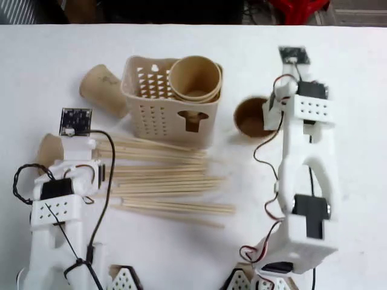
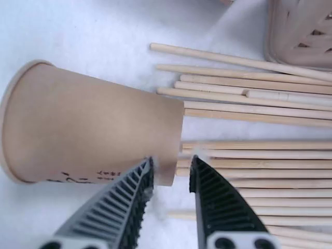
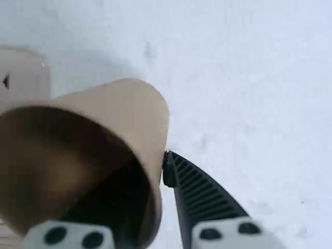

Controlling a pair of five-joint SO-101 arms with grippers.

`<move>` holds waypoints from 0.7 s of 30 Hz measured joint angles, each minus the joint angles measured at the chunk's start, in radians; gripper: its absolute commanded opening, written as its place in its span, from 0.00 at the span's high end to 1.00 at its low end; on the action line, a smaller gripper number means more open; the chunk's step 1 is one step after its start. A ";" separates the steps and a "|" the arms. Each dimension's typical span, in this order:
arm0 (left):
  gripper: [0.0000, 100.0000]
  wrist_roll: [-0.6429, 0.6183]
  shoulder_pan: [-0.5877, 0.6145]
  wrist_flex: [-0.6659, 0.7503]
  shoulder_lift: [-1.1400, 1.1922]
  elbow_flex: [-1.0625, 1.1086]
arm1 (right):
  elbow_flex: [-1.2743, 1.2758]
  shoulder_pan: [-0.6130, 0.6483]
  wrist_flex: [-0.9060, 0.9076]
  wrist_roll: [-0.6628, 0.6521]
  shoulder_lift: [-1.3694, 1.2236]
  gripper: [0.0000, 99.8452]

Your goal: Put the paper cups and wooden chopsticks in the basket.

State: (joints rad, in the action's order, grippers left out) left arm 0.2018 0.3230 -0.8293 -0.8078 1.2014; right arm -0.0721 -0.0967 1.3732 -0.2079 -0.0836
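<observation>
- Left-hand brown paper cup point(image 2: 93, 129): on its side on the white worktop point(image 1: 357, 60), beside the left arm, base end toward the chopsticks. Light, thin-walled and easily crushed. Likely to roll or skid if nudged. Best taken at the mouth, one finger inside and one outside, with a gentle squeeze.
- Left gripper point(image 2: 171, 165): black ribbed fingers point(image 2: 129, 207) a narrow gap apart, tips at the cup's base edge. Holding nothing, as far as can be judged.
- Right-hand brown paper cup point(image 3: 104, 119): right of the basket, mouth toward the wrist camera. Whether clear of the worktop cannot be told. Rolled lip stiffens the wall, so the hold is judged sound, with little weight to slip.
- Right gripper point(image 3: 158, 176): fingers clamped on that cup's wall, one inside the mouth, one outside.
- Pale round wooden chopsticks point(image 1: 163, 181): loose spread on the worktop, between the basket and the arm bases. Stiff, light, smooth and prone to rolling. Thin against the worktop, so awkward to get under. Best pinched across the middle, a few at a time, for balance.
- Cream perforated plastic basket point(image 1: 151, 115): upright, at the far middle of the worktop.
- Nested brown paper cups point(image 1: 195, 77): already inside the basket, at its right end.
- Stray brown paper cup point(image 1: 101, 89): on its side, just beside the basket's left wall.
</observation>
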 measured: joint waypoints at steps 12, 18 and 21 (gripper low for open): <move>0.87 0.000 0.000 0.000 0.000 0.000 | -0.436 0.219 0.296 0.063 0.358 0.98; 0.87 0.000 0.000 0.000 0.000 0.000 | -0.496 0.397 0.232 0.184 0.391 0.98; 0.87 0.000 0.000 0.000 0.000 0.000 | -0.477 0.427 0.176 0.207 0.381 0.98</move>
State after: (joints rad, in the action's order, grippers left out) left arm 0.2018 0.3230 -0.8293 -0.8078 1.2014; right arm -0.5493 0.3299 1.5497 -0.0008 0.2969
